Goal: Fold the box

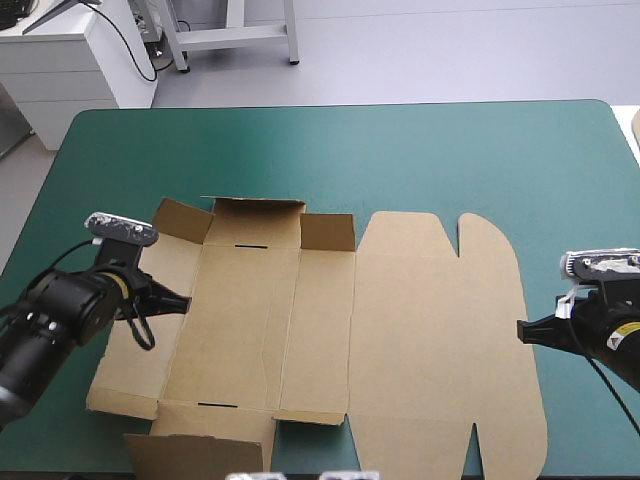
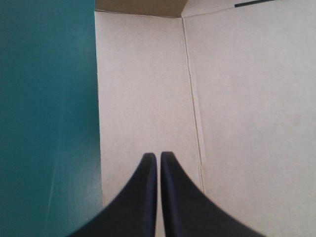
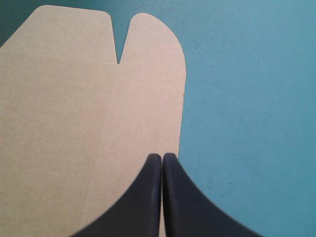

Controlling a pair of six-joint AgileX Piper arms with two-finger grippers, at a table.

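The brown box [image 1: 400,330] lies spread out on the teal-green cover [image 1: 400,150]. Its lid, with rounded tabs, is flat at the right. The far wall [image 1: 255,222] and its corner flaps stand partly raised at the left. My left gripper [image 1: 183,302] is shut and points over the box's left side panel [image 2: 143,84], close to the panel's inner crease. My right gripper [image 1: 522,330] is shut too, with its tips [image 3: 162,157] at the lid's right edge [image 3: 180,98]. Neither gripper has board between its fingers.
Teal-green cover shows beyond the box up to the far edge [image 1: 330,106], and in strips on both sides of the box [image 3: 247,98] [image 2: 44,98]. A loose near flap [image 1: 195,455] reaches the table's front edge.
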